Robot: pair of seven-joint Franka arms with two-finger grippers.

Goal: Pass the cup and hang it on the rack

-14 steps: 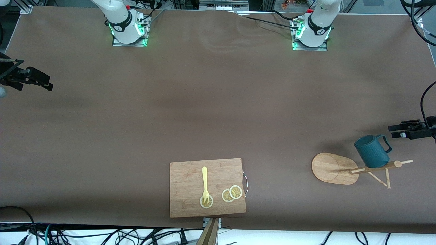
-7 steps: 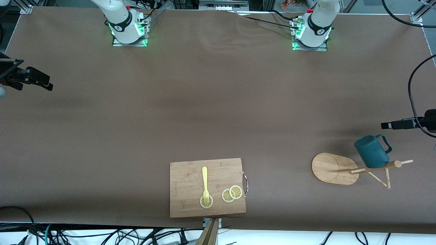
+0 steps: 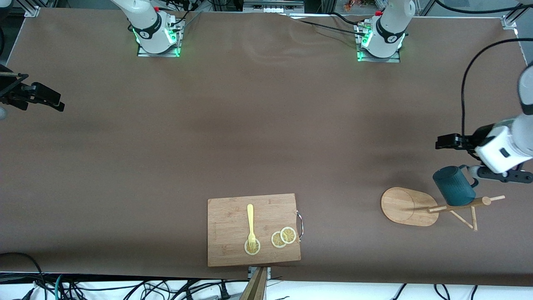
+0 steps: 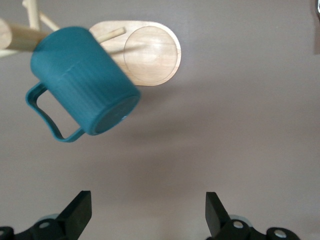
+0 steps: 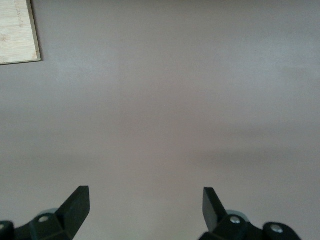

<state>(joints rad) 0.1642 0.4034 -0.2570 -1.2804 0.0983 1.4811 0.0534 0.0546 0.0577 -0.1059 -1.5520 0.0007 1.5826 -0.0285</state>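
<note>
While both claws gape, cup (image 3: 454,186) hangs on rack (image 3: 410,206).

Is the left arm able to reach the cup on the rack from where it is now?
Probably yes. The left gripper has its jaws open with bare table between it and the cup, which hangs on the rack; nothing blocks the way.

The desk (image 3: 266,125) wore a matt brown cloth-like cover, faintly wrinkled at the frame's top centre. The cup (image 3: 454,186) looked like matt teal plastic, ribbed outside. The rack (image 3: 406,206) and cutting board (image 3: 233,225) showed pale, smooth bamboo; the board's handle (image 3: 300,225) looked metallic.
</note>
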